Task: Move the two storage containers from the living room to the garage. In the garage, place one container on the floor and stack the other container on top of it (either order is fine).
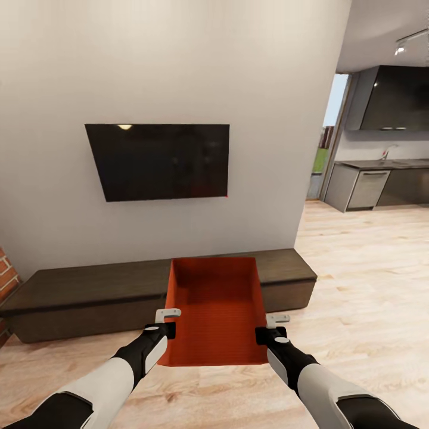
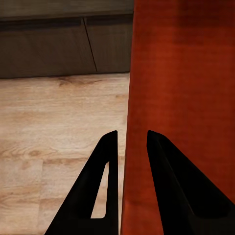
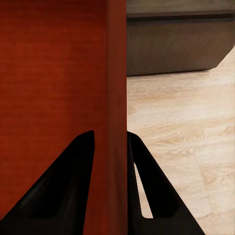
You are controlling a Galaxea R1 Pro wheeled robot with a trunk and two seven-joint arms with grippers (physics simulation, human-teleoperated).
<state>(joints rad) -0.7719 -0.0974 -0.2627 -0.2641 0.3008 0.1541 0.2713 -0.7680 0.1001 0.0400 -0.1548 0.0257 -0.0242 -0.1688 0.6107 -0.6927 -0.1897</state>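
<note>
I hold one orange-red open-topped storage container [image 1: 217, 310] level in front of me, above the living room's wood floor. My left gripper [image 1: 168, 322] is shut on its left wall near the near corner. My right gripper [image 1: 271, 327] is shut on its right wall. In the left wrist view the thin red wall [image 2: 181, 98] runs between the two dark fingers of the gripper [image 2: 132, 133]. The right wrist view shows the same grip [image 3: 110, 133] on the other wall [image 3: 54, 73]. The bin looks empty inside.
A long low dark-wood cabinet [image 1: 89, 286] stands against the wall just beyond the bin, under a black wall TV [image 1: 161, 161]. A red-brick column [image 1: 6, 268] edges in at the left. Light wood plank floor [image 1: 369, 286] runs right toward a kitchen [image 1: 381, 179].
</note>
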